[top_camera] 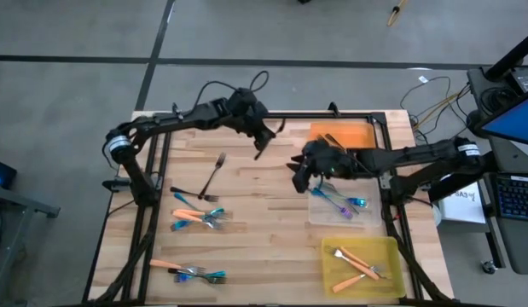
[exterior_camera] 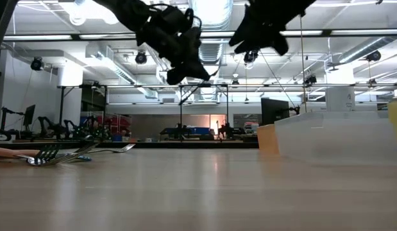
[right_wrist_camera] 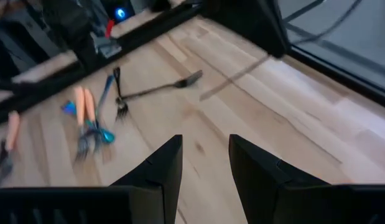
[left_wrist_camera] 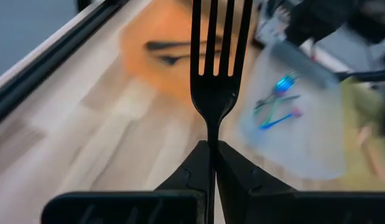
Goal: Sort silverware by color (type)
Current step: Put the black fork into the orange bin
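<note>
Left wrist view, left pincer [left_wrist_camera: 212,144] clamped on black fork [left_wrist_camera: 215,68], handle hidden, right pincer [right_wrist_camera: 206,152] apart

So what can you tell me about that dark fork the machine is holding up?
The black fork looks dark all over, with four slim tines, a rounded neck and a thin handle. It is clamped by its handle between the shut fingers of the left tool, tines pointing away from the wrist. It hangs in the air above the back of the wooden table, near the orange tray. Only the tool touches it.
</note>
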`<state>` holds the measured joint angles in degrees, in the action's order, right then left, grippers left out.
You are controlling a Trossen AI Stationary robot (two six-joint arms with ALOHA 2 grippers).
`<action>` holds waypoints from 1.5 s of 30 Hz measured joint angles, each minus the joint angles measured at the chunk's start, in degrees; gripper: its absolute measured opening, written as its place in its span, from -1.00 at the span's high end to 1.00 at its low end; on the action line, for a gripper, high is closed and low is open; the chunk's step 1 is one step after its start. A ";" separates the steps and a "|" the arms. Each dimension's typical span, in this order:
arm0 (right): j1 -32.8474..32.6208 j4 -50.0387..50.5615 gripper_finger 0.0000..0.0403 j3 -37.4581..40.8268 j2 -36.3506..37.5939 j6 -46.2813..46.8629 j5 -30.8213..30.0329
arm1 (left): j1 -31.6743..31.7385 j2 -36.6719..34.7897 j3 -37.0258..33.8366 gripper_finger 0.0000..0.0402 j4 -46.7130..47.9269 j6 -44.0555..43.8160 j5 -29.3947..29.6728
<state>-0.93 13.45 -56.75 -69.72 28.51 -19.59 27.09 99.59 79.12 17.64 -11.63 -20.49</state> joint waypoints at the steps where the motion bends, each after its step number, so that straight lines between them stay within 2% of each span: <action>1: 1.20 -1.62 0.40 0.60 -0.33 0.00 1.17 | -0.86 0.00 -0.44 1.00 -1.78 -0.88 0.42; 4: 3.92 -5.60 0.40 1.84 -0.68 0.37 1.68 | -3.36 0.00 -1.00 1.00 -4.35 -2.49 5.61; 8: 6.72 -10.94 0.40 2.76 -0.46 0.94 1.56 | -6.11 -0.04 -2.74 1.00 -4.47 -1.64 16.84; 11: 7.83 -13.88 0.40 2.79 -0.36 1.25 1.07 | -6.37 -0.04 -4.59 1.00 -4.96 -2.13 19.83; 14: 8.23 -14.06 0.40 2.79 -0.88 1.51 -1.82 | -6.30 -0.04 -6.18 1.00 -7.64 -3.82 21.44; 18: 8.29 -14.12 0.40 2.81 -2.65 1.49 -8.05 | -6.97 -0.04 -7.24 1.00 -11.37 -5.69 30.35; 20: 8.76 -15.20 0.40 2.81 -3.58 1.49 -8.99 | -7.41 -0.04 -7.57 1.00 -12.82 -6.36 32.72; 30: 12.35 -16.85 0.40 -1.83 -7.83 0.71 -8.94 | -10.12 -0.04 -8.94 1.00 -14.35 -5.27 32.98; 38: 14.60 -11.71 0.40 -4.84 -8.01 2.42 -8.40 | -10.19 -0.04 -8.77 1.00 -14.18 -5.10 31.68; 42: 16.07 -11.42 0.40 -4.88 -8.03 6.72 -3.50 | -10.19 -0.04 -7.48 1.00 -14.51 -3.98 31.43; 45: 16.65 -11.19 0.40 -4.88 -8.05 7.99 -2.50 | -10.17 -0.04 -6.28 1.00 -13.91 -3.90 30.71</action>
<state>15.72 2.26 -61.63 -77.78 36.51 -22.09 16.92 99.55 72.84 3.73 -15.53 10.22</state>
